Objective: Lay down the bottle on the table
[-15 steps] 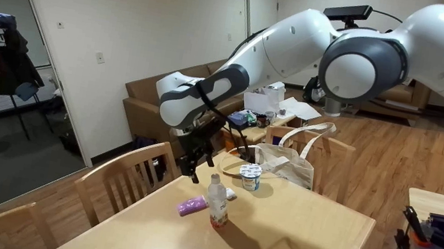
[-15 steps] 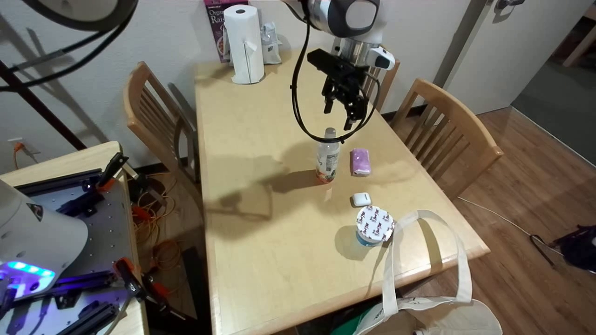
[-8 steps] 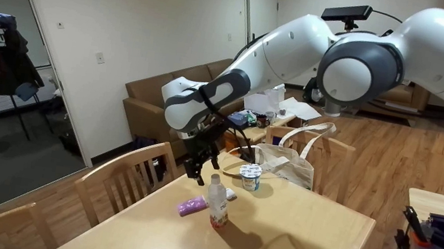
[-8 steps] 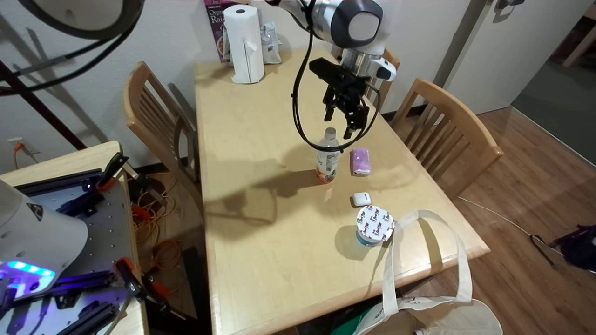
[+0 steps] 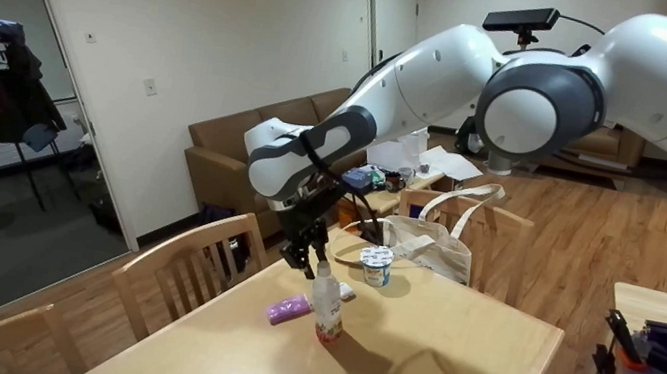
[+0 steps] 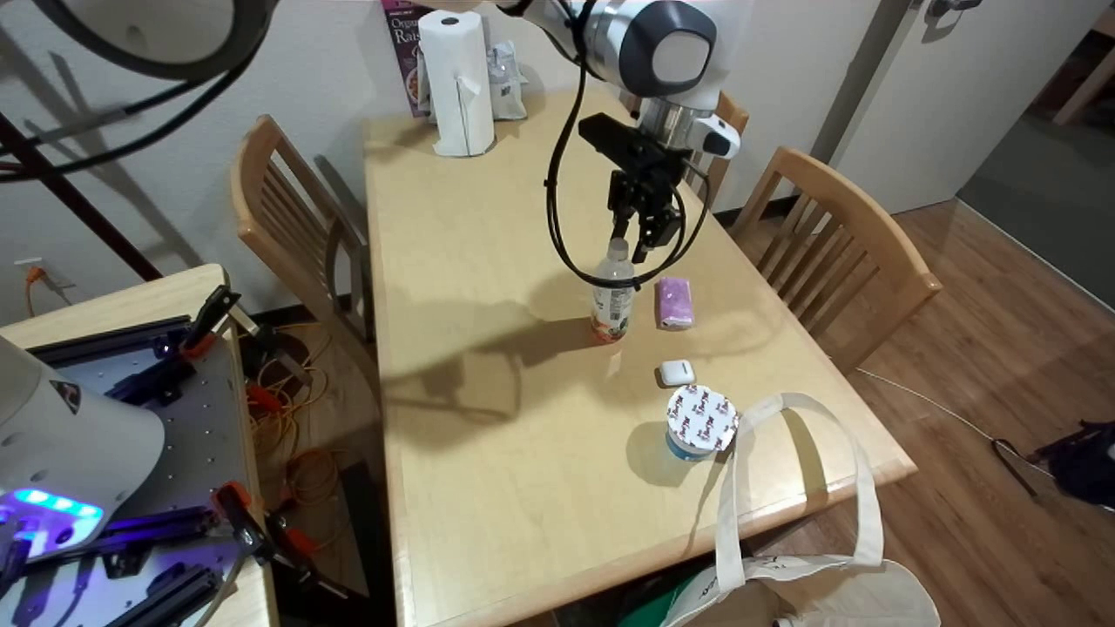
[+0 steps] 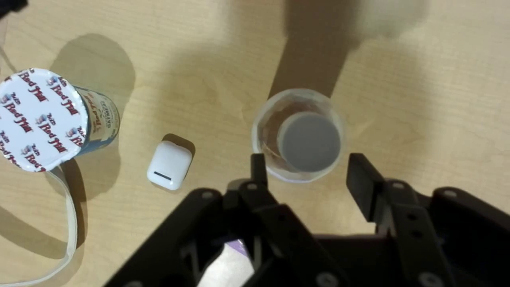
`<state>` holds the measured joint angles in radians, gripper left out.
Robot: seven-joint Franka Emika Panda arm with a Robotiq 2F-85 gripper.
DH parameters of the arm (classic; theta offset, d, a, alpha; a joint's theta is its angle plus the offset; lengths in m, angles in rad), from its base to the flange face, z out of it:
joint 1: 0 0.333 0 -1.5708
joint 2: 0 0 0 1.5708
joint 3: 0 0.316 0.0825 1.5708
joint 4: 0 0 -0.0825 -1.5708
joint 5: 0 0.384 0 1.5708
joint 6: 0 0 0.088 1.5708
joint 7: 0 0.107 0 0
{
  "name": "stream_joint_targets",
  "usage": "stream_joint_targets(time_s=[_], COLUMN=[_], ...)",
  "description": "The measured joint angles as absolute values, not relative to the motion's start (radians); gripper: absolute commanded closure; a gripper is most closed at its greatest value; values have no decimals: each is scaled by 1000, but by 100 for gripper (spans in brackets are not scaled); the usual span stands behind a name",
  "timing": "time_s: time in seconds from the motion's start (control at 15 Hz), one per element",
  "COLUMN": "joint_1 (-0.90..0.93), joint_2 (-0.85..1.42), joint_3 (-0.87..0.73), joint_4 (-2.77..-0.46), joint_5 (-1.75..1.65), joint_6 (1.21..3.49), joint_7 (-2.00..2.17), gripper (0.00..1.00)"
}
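Two black fingers [image 7: 364,189] are being held apart, right by the grey cap [image 7: 310,141] of one slim, translucent, reddish-based bottle [image 6: 611,306]. It is being borne upright by one light-wood tabletop [image 6: 488,218], one flat purple packet [image 6: 675,303] being spotted alongside.

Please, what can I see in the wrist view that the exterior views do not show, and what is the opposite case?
Only the wrist view: the word OATMEAL, readable on the cup, and the bottle from almost straight above.

Only the exterior views: chairs and the white arm.

Shared: bottle, cup, small white case, table and open claw.
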<state>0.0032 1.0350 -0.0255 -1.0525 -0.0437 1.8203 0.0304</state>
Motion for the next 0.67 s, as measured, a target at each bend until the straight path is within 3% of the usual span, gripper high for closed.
stream_joint_targets(time_s=[0.27, 0.4, 0.47, 0.53, 0.67], joint_1=[3, 3, 3, 3, 2], joint_2=[1035, 1035, 1035, 1035, 1035], joint_3=[-24, -24, -24, -24, -24], joint_4=[-1053, -1052, -1052, -1052, -1049], joint_5=[-44, -44, -44, -43, -38], joint_6=[1820, 1817, 1815, 1814, 1805], joint_7=[30, 30, 30, 30, 35], gripper=[98, 100, 69, 73, 67])
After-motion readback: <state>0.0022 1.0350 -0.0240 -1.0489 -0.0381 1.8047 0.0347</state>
